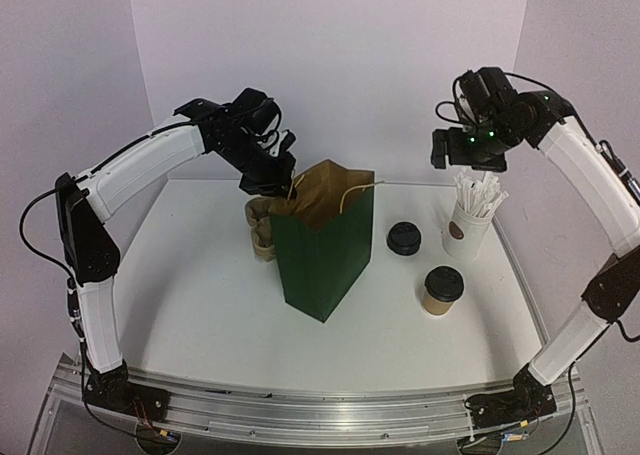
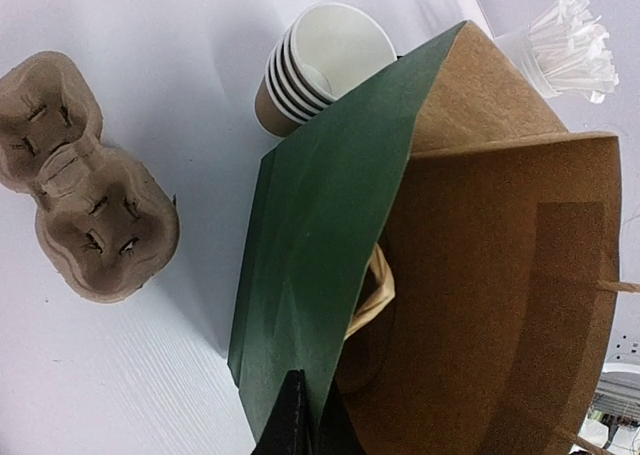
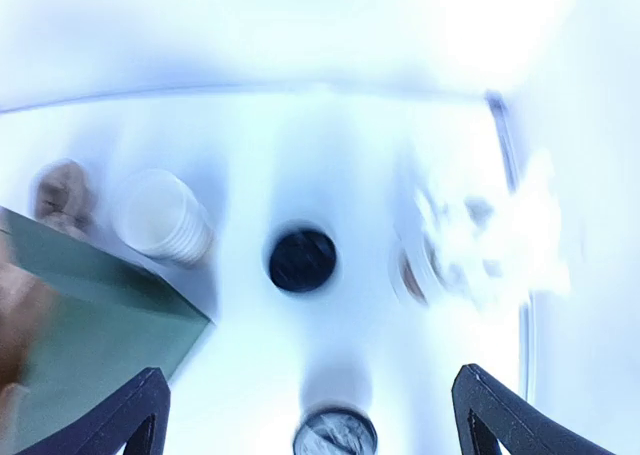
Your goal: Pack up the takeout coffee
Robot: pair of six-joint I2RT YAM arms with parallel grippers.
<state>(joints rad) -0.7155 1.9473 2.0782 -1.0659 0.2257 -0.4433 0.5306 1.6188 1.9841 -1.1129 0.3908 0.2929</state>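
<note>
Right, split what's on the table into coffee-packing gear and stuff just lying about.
For the job: lidded kraft coffee cup; green paper bag, its rim pinched by the left end effector.
Lying about: pulp cup carrier; stacked empty cups; white cup of wrapped sticks; black lid.

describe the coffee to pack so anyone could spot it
Find the tall green bag on the table. Right of it, at the front, stands a short brown paper cup. Unlike the lone black lid and taller white cup of sticks behind it, it pairs brown paper with a black domed lid.
</note>
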